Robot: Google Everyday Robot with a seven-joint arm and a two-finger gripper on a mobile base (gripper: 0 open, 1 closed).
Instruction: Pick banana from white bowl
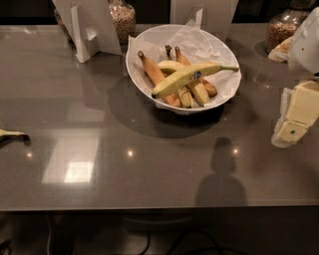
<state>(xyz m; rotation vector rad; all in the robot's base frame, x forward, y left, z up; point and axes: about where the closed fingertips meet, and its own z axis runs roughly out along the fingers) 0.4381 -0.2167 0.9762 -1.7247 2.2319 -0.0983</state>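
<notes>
The banana (192, 76) is long and yellow-green with a small blue sticker near its middle and a thin green stem pointing right. It lies across the top of the shorter bananas in the white bowl (135, 74), which is lined with crinkled white paper. Brownish-orange bananas (155, 75) and small yellow bananas (198, 92) lie under it. My gripper (290, 130) is cream-coloured, at the right edge of the view, to the right of the bowl and lower in the frame. It is apart from the bowl and holds nothing that I can see.
The bowl stands on a grey glossy table (149, 169). Two glass jars of grains (122, 20) (282, 29) and white sign stands (92, 27) (202, 12) stand at the back. Another banana's end (12, 134) shows at the left edge. The table's front edge runs along the bottom.
</notes>
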